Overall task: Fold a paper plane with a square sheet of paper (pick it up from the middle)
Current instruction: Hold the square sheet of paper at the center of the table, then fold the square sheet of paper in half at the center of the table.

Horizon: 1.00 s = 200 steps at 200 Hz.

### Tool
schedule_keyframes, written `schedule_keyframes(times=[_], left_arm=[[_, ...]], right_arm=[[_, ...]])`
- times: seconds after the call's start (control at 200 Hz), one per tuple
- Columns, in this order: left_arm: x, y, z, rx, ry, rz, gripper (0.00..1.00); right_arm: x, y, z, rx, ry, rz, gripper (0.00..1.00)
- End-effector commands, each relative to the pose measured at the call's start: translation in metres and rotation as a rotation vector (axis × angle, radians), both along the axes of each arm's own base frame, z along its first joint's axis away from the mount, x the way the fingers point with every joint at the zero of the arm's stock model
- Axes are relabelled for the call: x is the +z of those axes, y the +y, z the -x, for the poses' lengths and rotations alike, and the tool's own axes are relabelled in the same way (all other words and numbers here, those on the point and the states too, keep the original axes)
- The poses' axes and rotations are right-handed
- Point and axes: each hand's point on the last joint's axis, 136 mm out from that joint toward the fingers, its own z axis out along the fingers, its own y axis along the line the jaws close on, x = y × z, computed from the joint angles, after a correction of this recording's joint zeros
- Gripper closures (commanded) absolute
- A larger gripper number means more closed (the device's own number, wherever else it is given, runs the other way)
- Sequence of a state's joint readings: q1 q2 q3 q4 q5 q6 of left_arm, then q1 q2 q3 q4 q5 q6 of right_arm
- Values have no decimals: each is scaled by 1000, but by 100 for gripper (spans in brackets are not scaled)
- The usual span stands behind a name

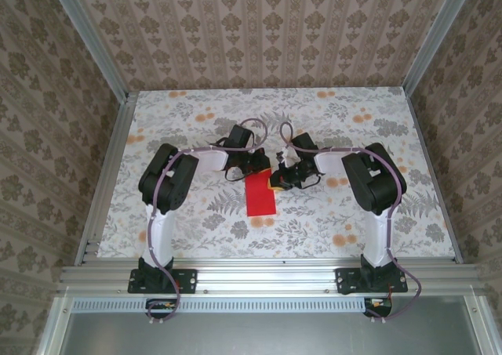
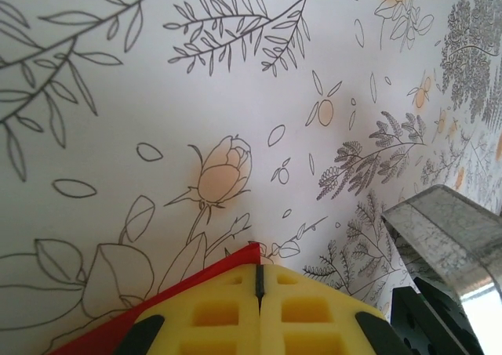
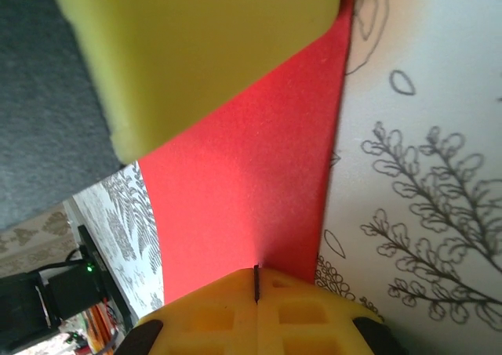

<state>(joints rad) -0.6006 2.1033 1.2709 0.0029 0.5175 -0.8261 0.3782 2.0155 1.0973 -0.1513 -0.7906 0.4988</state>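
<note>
Rail: I see the aluminium rail (image 1: 267,275) along the near edge, with both arm bases bolted to it, left and right, well apart.
Arms: from the top view, the left arm (image 1: 166,184) and the right arm (image 1: 375,181) each bend inward, and they meet over the middle of the tabletop.
Paper: the red paper (image 1: 261,197) lies flat on the tabletop between the arms as a narrow rectangle, its long side running near to far. Both tools are at its far end.
Right tool: the right tool (image 1: 276,182) is at the paper's right edge, a little nearer than the far corner. On its wrist camera I see its yellow pads (image 3: 212,320) pressed together with only a thin seam between them. The paper (image 3: 259,190) spreads out just past the tips. I read it as closed, but I cannot tell whether the paper is pinched or only touched.
Other pad: a second yellow pad (image 3: 204,49), close and blurred, sits over the paper beyond.
Left tool: the left tool (image 1: 264,172) is at the far edge. Its pads (image 2: 212,312) are also closed, with a red edge (image 2: 196,288) showing beside the tips.
Tabletop: floral print (image 1: 337,222).
Walls: patterned wallpaper (image 1: 267,34) behind.
</note>
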Motion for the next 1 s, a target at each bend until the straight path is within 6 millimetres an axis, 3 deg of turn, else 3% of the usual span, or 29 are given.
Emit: schedule_keyframes(times=[0.0, 0.23, 0.43, 0.615, 0.995], left_arm=[[-47, 20, 20, 3, 103, -149, 99], [-55, 26, 23, 15, 124, -181, 100], [-61, 30, 25, 23, 131, -201, 100], [-67, 37, 26, 38, 136, -230, 100], [-82, 47, 30, 72, 157, -272, 100]], right_arm=[[20, -1, -20, -97, -37, -53, 95], [16, -3, -44, -202, -35, -36, 94], [-4, -3, -45, -208, 18, 5, 94], [-11, -8, -17, -157, 80, 38, 94], [-8, -7, 48, -48, 173, 38, 94]])
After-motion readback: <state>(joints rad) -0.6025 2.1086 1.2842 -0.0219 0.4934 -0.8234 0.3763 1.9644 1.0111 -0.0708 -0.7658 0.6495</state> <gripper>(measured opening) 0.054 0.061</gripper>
